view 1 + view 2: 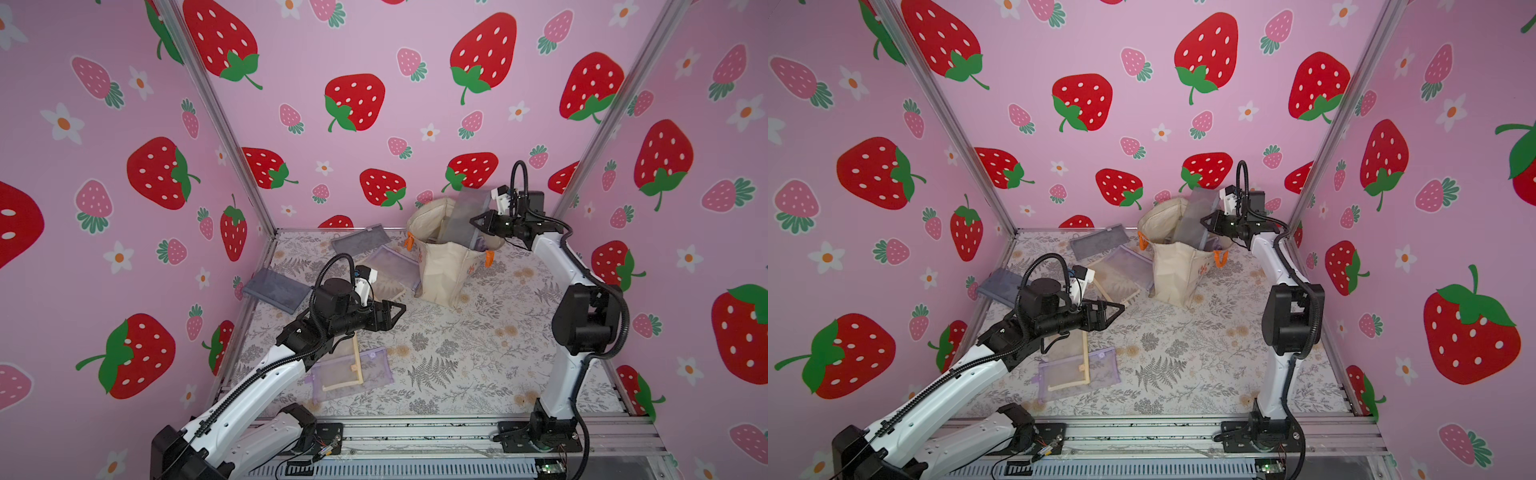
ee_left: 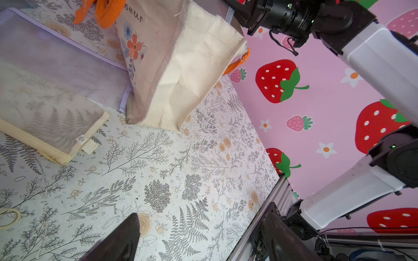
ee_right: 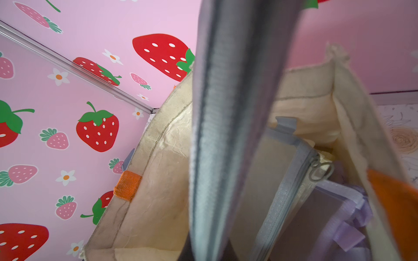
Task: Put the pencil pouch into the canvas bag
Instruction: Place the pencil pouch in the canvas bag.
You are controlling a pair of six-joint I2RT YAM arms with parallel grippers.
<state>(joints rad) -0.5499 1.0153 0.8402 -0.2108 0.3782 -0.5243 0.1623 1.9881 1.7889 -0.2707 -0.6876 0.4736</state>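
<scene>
One grey pencil pouch (image 1: 467,216) stands tilted, lower end inside the canvas bag (image 1: 444,270), gripped by the clenched right claw (image 1: 478,222); left claw (image 1: 399,316) spread wide, empty, above bench (image 1: 457,353), apart from bag.

My table (image 1: 478,353) wore a fern-and-flower print. The canvas bag (image 1: 446,270) stood at its far side, with a lilac mesh pouch (image 2: 58,56) against its base and a beige-edged pouch (image 2: 52,117) overlapping that. A grey pouch (image 1: 360,245) lay by the back edge and a second grey pouch (image 1: 276,291) by the left edge. Nearer me, another beige-edged pouch (image 1: 338,370) overlapped another lilac pouch (image 1: 374,365).
</scene>
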